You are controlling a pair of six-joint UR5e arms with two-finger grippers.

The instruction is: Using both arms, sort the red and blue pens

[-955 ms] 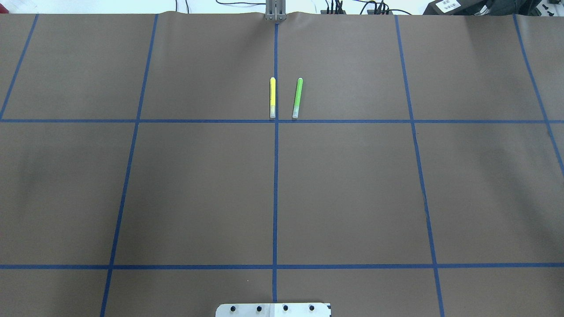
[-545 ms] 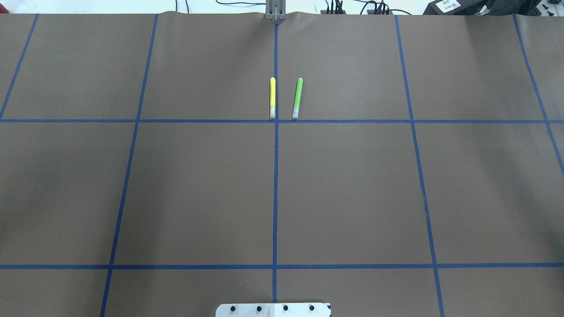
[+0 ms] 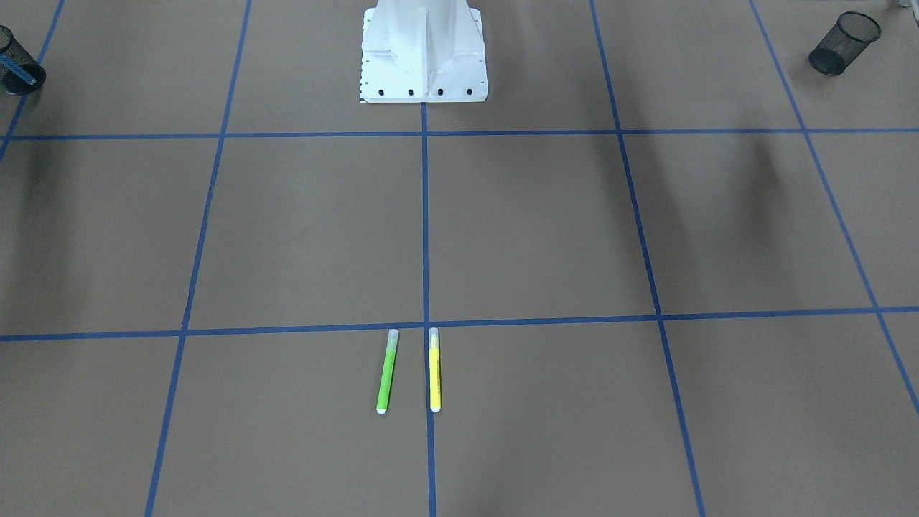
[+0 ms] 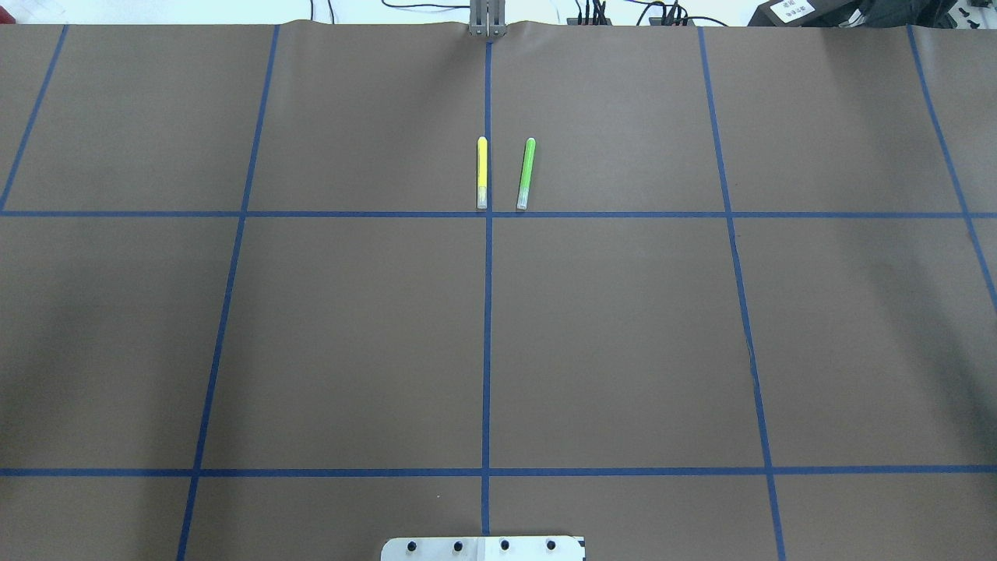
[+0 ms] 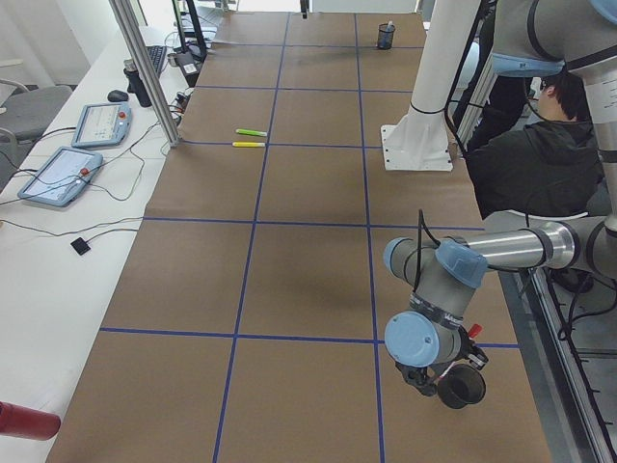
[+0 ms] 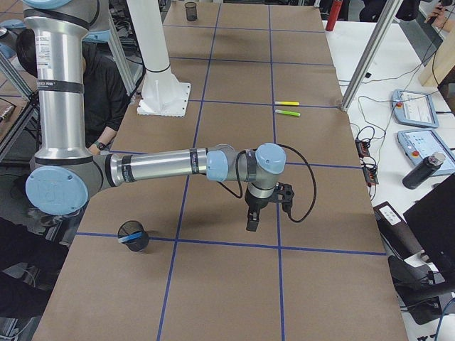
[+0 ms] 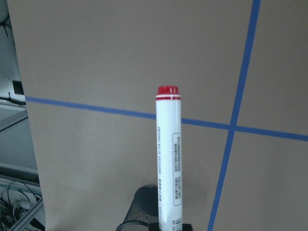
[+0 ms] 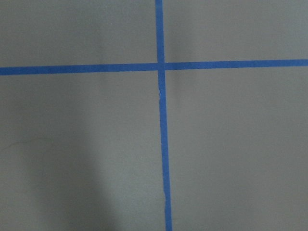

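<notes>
Left pincer (image 7: 171, 227) clamped on red marker (image 7: 168, 159), near mesh cup (image 7: 142, 207) | right pincer (image 6: 252, 224): empty, open or closed cannot tell | risk: release off cup's mouth (marker lands beside cup)

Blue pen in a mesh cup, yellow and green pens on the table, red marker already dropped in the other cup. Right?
No. The red marker is not in a cup: the left wrist view shows the left gripper holding it, outside the mesh cup. The rest stands: blue pen in the other cup, yellow pen and green pen on the table.
</notes>
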